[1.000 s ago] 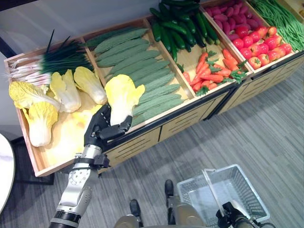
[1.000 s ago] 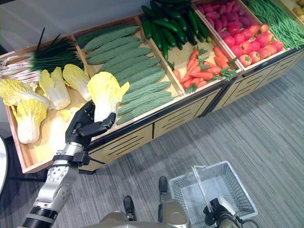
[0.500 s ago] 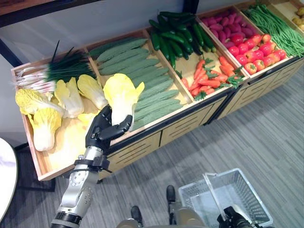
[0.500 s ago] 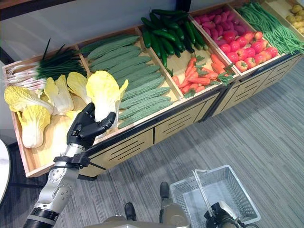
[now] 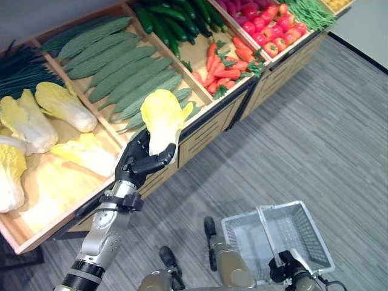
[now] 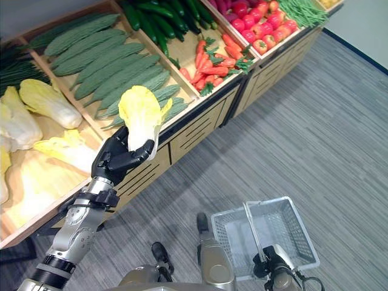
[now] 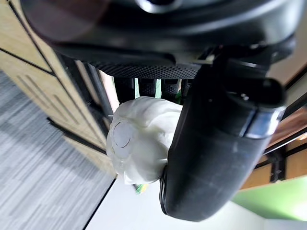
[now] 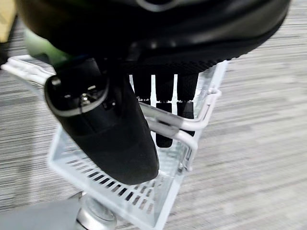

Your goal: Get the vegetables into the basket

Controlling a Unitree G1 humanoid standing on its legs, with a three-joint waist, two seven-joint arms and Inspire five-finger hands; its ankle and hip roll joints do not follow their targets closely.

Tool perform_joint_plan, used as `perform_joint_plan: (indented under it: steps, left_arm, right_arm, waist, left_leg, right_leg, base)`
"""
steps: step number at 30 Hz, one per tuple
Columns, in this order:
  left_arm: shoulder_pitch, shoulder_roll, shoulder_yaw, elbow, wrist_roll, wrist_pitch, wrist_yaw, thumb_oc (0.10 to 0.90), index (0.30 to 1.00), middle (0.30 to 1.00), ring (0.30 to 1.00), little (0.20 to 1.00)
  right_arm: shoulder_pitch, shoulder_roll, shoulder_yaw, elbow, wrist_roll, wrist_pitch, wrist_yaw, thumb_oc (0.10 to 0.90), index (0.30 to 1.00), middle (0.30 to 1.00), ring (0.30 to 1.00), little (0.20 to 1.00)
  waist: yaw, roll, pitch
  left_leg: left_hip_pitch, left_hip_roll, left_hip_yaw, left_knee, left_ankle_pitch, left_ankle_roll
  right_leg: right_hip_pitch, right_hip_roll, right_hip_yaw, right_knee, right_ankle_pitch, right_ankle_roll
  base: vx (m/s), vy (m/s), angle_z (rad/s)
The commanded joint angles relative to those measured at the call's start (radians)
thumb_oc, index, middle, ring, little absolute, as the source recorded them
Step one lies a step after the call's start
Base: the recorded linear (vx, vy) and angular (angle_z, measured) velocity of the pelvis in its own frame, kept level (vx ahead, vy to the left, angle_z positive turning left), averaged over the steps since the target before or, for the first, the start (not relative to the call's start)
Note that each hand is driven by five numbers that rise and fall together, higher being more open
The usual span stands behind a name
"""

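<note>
The left hand (image 5: 138, 162) holds a yellow cabbage (image 5: 162, 118) by its pale base, with the fingers (image 7: 144, 87) and the thumb curled round it. The cabbage stands upright above the hand, in the air in front of the wooden display stand (image 5: 206, 121), over its front edge. In the stand, more cabbages (image 5: 57, 104) lie in the left compartment, and long green bumpy gourds (image 5: 118, 76) lie in the next one. Further along are dark cucumbers (image 5: 163, 18), carrots (image 5: 224, 63) and red tomatoes (image 5: 270, 33). The right hand (image 6: 271, 270) is low over the grey floor, and its fingers (image 8: 165, 117) are curled round the 2 white handles (image 8: 182, 127) of the plastic basket (image 5: 303, 242). The basket hangs from this hand, well apart from the cabbage.
</note>
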Motion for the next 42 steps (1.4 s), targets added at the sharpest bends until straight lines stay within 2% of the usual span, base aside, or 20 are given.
perform_joint_plan:
  steps: [1, 3, 5, 6, 8, 10, 14, 15, 18, 19, 20, 21, 22, 24, 27, 31, 35, 38, 39, 42]
  left_arm:
    - [-0.034, 0.013, 0.068, -0.154, 0.032, -0.092, -0.04, 0.4, 0.3, 0.3, 0.3, 0.3]
    - [-0.023, 0.013, 0.069, -0.159, 0.039, -0.086, -0.047, 0.4, 0.3, 0.3, 0.3, 0.3]
    - [-0.017, 0.021, 0.081, -0.158, 0.043, -0.087, -0.047, 0.4, 0.3, 0.3, 0.3, 0.3]
    - [-0.019, 0.019, 0.084, -0.15, 0.045, -0.09, -0.046, 0.4, 0.3, 0.3, 0.3, 0.3]
    - [-0.022, 0.011, 0.078, -0.139, 0.044, -0.092, -0.043, 0.4, 0.3, 0.3, 0.3, 0.3]
    - [-0.025, 0.004, 0.073, -0.135, 0.038, -0.088, -0.044, 0.4, 0.3, 0.3, 0.3, 0.3]
    - [-0.05, -0.029, 0.031, -0.127, 0.028, -0.077, -0.048, 0.4, 0.3, 0.3, 0.3, 0.3]
    - [-0.07, -0.038, 0.011, -0.128, 0.032, -0.076, -0.043, 0.4, 0.3, 0.3, 0.3, 0.3]
    - [-0.101, -0.047, -0.02, -0.139, 0.044, -0.074, -0.046, 0.4, 0.3, 0.3, 0.3, 0.3]
    - [-0.117, -0.047, -0.034, -0.153, 0.059, -0.078, -0.045, 0.4, 0.3, 0.3, 0.3, 0.3]
    - [-0.117, -0.047, -0.034, -0.153, 0.059, -0.078, -0.045, 0.4, 0.3, 0.3, 0.3, 0.3]
    - [-0.121, -0.049, -0.039, -0.161, 0.062, -0.079, -0.046, 0.4, 0.3, 0.3, 0.3, 0.3]
    - [-0.115, -0.049, -0.037, -0.173, 0.076, -0.086, -0.039, 0.4, 0.3, 0.3, 0.3, 0.3]
    - [-0.108, -0.042, -0.03, -0.176, 0.086, -0.093, -0.034, 0.4, 0.3, 0.3, 0.3, 0.3]
    - [-0.106, -0.024, -0.013, -0.186, 0.092, -0.106, -0.025, 0.4, 0.3, 0.3, 0.3, 0.3]
    - [-0.103, -0.014, -0.015, -0.187, 0.065, -0.107, -0.038, 0.4, 0.3, 0.3, 0.3, 0.3]
    - [-0.08, 0.015, -0.011, -0.192, 0.066, -0.114, -0.044, 0.4, 0.3, 0.3, 0.3, 0.3]
    - [-0.079, 0.021, -0.011, -0.187, 0.067, -0.116, -0.044, 0.4, 0.3, 0.3, 0.3, 0.3]
    - [-0.069, 0.027, -0.003, -0.176, 0.072, -0.12, -0.042, 0.4, 0.3, 0.3, 0.3, 0.3]
    - [-0.053, 0.034, 0.008, -0.17, 0.081, -0.123, -0.036, 0.4, 0.3, 0.3, 0.3, 0.3]
  right_arm:
    - [0.024, -0.028, 0.043, -0.004, 0.02, -0.013, -0.016, 0.4, 0.3, 0.3, 0.3, 0.3]
    - [0.024, -0.029, 0.044, 0.0, 0.022, -0.014, -0.016, 0.4, 0.3, 0.3, 0.3, 0.3]
    - [0.025, -0.03, 0.044, 0.0, 0.023, -0.018, -0.017, 0.4, 0.3, 0.3, 0.3, 0.3]
    - [0.034, -0.029, 0.048, -0.015, 0.026, -0.022, -0.02, 0.4, 0.3, 0.3, 0.3, 0.3]
    - [0.041, -0.032, 0.042, -0.022, 0.031, -0.022, -0.022, 0.4, 0.3, 0.3, 0.3, 0.3]
    - [0.048, -0.038, 0.03, -0.021, 0.037, -0.023, -0.023, 0.4, 0.3, 0.3, 0.3, 0.3]
    - [0.057, -0.061, -0.016, 0.017, 0.057, -0.002, -0.051, 0.4, 0.3, 0.3, 0.3, 0.3]
    - [0.059, -0.073, -0.036, 0.032, 0.073, 0.004, -0.062, 0.4, 0.3, 0.3, 0.3, 0.3]
    - [0.074, -0.094, -0.065, 0.047, 0.101, 0.006, -0.068, 0.4, 0.3, 0.3, 0.3, 0.3]
    - [0.06, -0.112, -0.072, 0.071, 0.106, 0.013, -0.074, 0.4, 0.3, 0.3, 0.3, 0.3]
    - [0.06, -0.112, -0.072, 0.071, 0.106, 0.013, -0.074, 0.4, 0.3, 0.3, 0.3, 0.3]
    - [0.05, -0.119, -0.072, 0.086, 0.108, 0.016, -0.076, 0.4, 0.3, 0.3, 0.3, 0.3]
    - [0.035, -0.135, -0.08, 0.109, 0.125, 0.018, -0.08, 0.4, 0.3, 0.3, 0.3, 0.3]
    - [0.027, -0.141, -0.075, 0.113, 0.126, 0.017, -0.086, 0.4, 0.3, 0.3, 0.3, 0.3]
    - [0.009, -0.147, -0.062, 0.112, 0.127, 0.01, -0.09, 0.4, 0.3, 0.3, 0.3, 0.3]
    - [0.014, -0.136, -0.056, 0.108, 0.129, 0.008, -0.085, 0.4, 0.3, 0.3, 0.3, 0.3]
    - [0.0, -0.105, -0.038, 0.098, 0.126, 0.006, -0.074, 0.4, 0.3, 0.3, 0.3, 0.3]
    - [-0.004, -0.096, -0.031, 0.091, 0.121, 0.004, -0.073, 0.4, 0.3, 0.3, 0.3, 0.3]
    - [-0.016, -0.083, -0.025, 0.076, 0.119, 0.001, -0.074, 0.4, 0.3, 0.3, 0.3, 0.3]
    - [-0.027, -0.076, -0.022, 0.074, 0.116, -0.001, -0.074, 0.4, 0.3, 0.3, 0.3, 0.3]
  waist:
    - [0.025, 0.001, -0.071]
    - [0.039, -0.009, -0.084]
    - [0.049, -0.017, -0.094]
    - [0.044, -0.015, -0.095]
    - [0.038, -0.012, -0.095]
    - [0.03, -0.005, -0.095]
    - [0.0, 0.026, -0.084]
    - [-0.008, 0.04, -0.075]
    - [-0.018, 0.053, -0.063]
    - [0.001, 0.051, -0.043]
    - [0.001, 0.051, -0.043]
    - [0.008, 0.048, -0.046]
    - [0.037, 0.042, -0.043]
    - [0.053, 0.041, -0.043]
    - [0.073, 0.04, -0.039]
    - [0.061, 0.044, -0.057]
    - [0.052, 0.025, -0.08]
    - [0.054, 0.02, -0.081]
    - [0.047, 0.014, -0.076]
    - [0.06, 0.014, -0.073]
  left_leg:
    - [-0.025, 0.033, -0.064, 0.024, -0.031, -0.084]
    - [-0.018, 0.028, -0.032, 0.019, -0.026, -0.082]
    - [-0.009, 0.03, -0.005, 0.021, -0.023, -0.089]
    - [0.001, 0.042, 0.014, 0.031, -0.02, -0.097]
    - [0.011, 0.047, 0.02, 0.033, -0.012, -0.107]
    - [0.016, 0.052, 0.018, 0.029, 0.0, -0.117]
    - [0.016, 0.1, 0.035, 0.032, 0.056, -0.166]
    - [0.004, 0.116, 0.024, 0.042, 0.077, -0.183]
    - [-0.02, 0.143, -0.019, 0.088, 0.089, -0.207]
    - [-0.065, 0.13, -0.147, 0.129, 0.116, -0.204]
    - [-0.065, 0.13, -0.147, 0.129, 0.116, -0.204]
    - [-0.09, 0.103, -0.242, 0.126, 0.102, -0.194]
    - [-0.126, 0.05, -0.446, 0.086, 0.067, -0.169]
    - [-0.162, 0.034, -0.565, 0.051, 0.092, -0.164]
    - [-0.187, -0.002, -0.675, 0.035, 0.107, -0.151]
    - [-0.153, -0.012, -0.601, 0.045, 0.07, -0.129]
    - [-0.12, -0.037, -0.508, 0.064, 0.018, -0.096]
    - [-0.112, -0.046, -0.48, 0.074, 0.002, -0.086]
    - [-0.102, -0.06, -0.434, 0.074, -0.014, -0.073]
    - [-0.089, -0.057, -0.391, 0.06, -0.013, -0.071]
  right_leg:
    - [0.104, -0.069, 0.009, 0.007, 0.021, 0.044]
    - [0.139, -0.062, 0.0, 0.005, 0.019, 0.049]
    - [0.162, -0.055, -0.015, -0.05, 0.017, 0.049]
    - [0.158, -0.042, -0.023, -0.07, -0.014, 0.041]
    - [0.174, -0.03, -0.034, -0.099, -0.038, 0.031]
    - [0.19, -0.016, -0.036, -0.129, -0.046, 0.024]
    - [0.229, 0.031, -0.014, -0.213, -0.051, -0.002]
    - [0.232, 0.043, -0.003, -0.221, -0.054, -0.013]
    - [0.24, 0.063, 0.018, -0.228, -0.065, -0.036]
    - [0.222, 0.08, 0.048, -0.225, -0.05, -0.057]
    - [0.222, 0.08, 0.048, -0.225, -0.05, -0.057]
    - [0.208, 0.08, 0.066, -0.225, -0.047, -0.058]
    - [0.194, 0.087, 0.132, -0.226, -0.041, -0.053]
    - [0.178, 0.096, 0.186, -0.218, -0.029, -0.05]
    - [0.164, 0.11, 0.249, -0.197, -0.035, -0.049]
    - [0.161, 0.088, 0.286, -0.175, -0.053, -0.033]
    - [0.139, 0.054, 0.361, -0.163, -0.029, 0.008]
    - [0.127, 0.042, 0.38, -0.159, -0.014, 0.026]
    - [0.095, 0.025, 0.405, -0.163, 0.046, 0.061]
    - [0.081, 0.013, 0.391, -0.17, 0.077, 0.075]
  base:
    - [-0.09, 0.044, -0.67]
    - [-0.01, -0.017, -0.73]
    - [0.03, -0.098, -0.89]
    - [0.08, -0.13, -0.86]
    - [0.06, -0.154, -0.49]
    - [0.03, -0.171, -0.13]
    - [-0.01, -0.277, -0.07]
    - [-0.02, -0.244, -0.29]
    - [-0.05, -0.218, -0.11]
    - [-0.09, -0.136, -0.13]
    - [-0.1, -0.121, -0.34]
    - [0.01, -0.043, -0.55]
    - [0.03, -0.04, -0.58]
    - [0.06, 0.006, -0.95]
    - [0.07, 0.076, -1.06]
    - [0.07, 0.226, -0.69]
    - [0.06, 0.275, -0.44]
    - [-0.02, 0.209, -0.86]
    - [-0.05, 0.166, -0.49]
    - [-0.05, 0.134, -0.54]
